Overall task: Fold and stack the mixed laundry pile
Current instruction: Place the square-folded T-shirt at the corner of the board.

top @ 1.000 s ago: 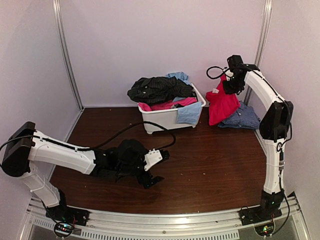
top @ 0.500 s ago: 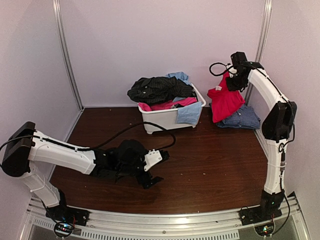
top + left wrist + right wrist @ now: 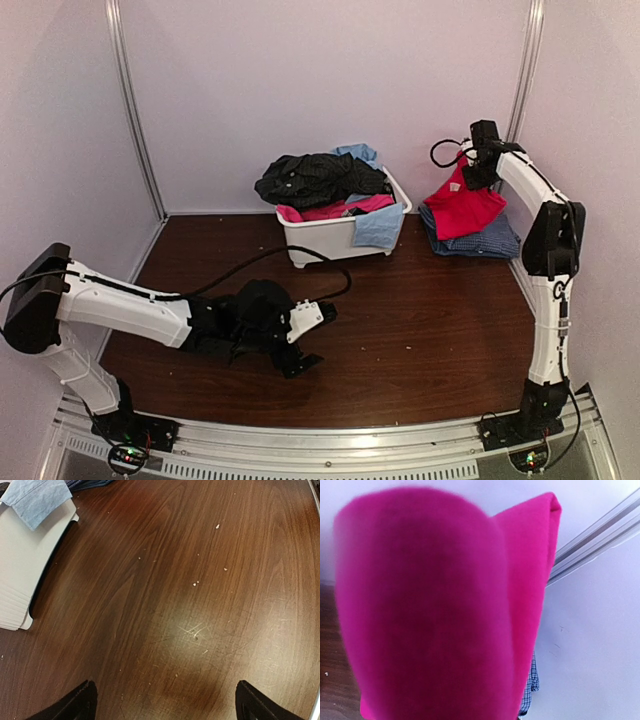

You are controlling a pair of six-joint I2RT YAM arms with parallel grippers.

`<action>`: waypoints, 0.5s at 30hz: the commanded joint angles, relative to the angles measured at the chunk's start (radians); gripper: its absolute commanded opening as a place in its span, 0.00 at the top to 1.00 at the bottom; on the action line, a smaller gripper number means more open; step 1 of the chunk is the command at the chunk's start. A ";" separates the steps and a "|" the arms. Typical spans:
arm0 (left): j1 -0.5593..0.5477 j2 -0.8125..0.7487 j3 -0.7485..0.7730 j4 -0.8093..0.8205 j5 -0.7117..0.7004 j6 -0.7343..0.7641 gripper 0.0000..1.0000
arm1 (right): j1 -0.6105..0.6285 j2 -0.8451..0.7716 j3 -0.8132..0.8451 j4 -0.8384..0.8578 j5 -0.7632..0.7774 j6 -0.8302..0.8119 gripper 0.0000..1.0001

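The right hand [image 3: 470, 175] is clenched on the top edge of a pink-red garment [image 3: 466, 210], held up over the far right corner of the surface [image 3: 420, 330]. The cloth hangs from the hand and its lower part drapes onto a blue checked shirt [image 3: 485, 242] lying flat in that corner. In the right wrist view the pink-red garment [image 3: 435, 605] fills over half the picture, with a sliver of checked shirt [image 3: 530, 692] below it.

The left hand [image 3: 312, 338] is spread wide and grasps nothing, low over the surface near its near edge, its fingers [image 3: 80, 702] well apart.

At the middle of the far edge stands a white tub [image 3: 325, 238] heaped with a black pinstriped garment [image 3: 315, 176], more pink cloth, and a light blue cloth [image 3: 378, 226] hanging over its rim.
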 commanded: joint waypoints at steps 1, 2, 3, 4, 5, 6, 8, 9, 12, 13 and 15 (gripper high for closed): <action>0.012 0.007 0.027 -0.009 -0.014 -0.020 0.02 | -0.014 0.060 -0.013 0.155 0.064 -0.076 0.91; 0.014 0.009 0.029 -0.013 -0.013 -0.023 0.02 | -0.013 0.073 -0.014 0.173 0.064 -0.084 0.90; 0.017 0.012 0.033 -0.015 -0.014 -0.025 0.02 | -0.015 0.085 -0.015 0.192 0.067 -0.093 0.90; 0.018 0.015 0.036 -0.016 -0.011 -0.027 0.02 | -0.016 0.097 -0.020 0.213 0.072 -0.103 0.90; 0.019 0.018 0.039 -0.016 -0.010 -0.031 0.02 | -0.018 0.107 -0.028 0.239 0.082 -0.116 0.90; 0.021 0.022 0.045 -0.016 -0.010 -0.033 0.02 | -0.022 0.117 -0.033 0.258 0.091 -0.126 0.90; 0.021 0.028 0.049 -0.042 -0.010 -0.038 0.02 | -0.027 0.140 -0.028 0.263 0.093 -0.122 0.89; 0.021 0.035 0.050 -0.043 -0.011 -0.041 0.02 | -0.028 0.152 -0.028 0.261 0.094 -0.111 0.89; 0.026 0.051 0.060 -0.046 -0.006 -0.045 0.02 | -0.067 0.181 -0.028 0.254 0.122 -0.071 0.75; 0.026 0.055 0.066 -0.049 -0.003 -0.045 0.02 | -0.072 0.188 -0.026 0.252 0.141 -0.054 0.65; 0.028 0.066 0.078 -0.053 -0.002 -0.043 0.02 | -0.080 0.191 -0.026 0.250 0.157 -0.031 0.46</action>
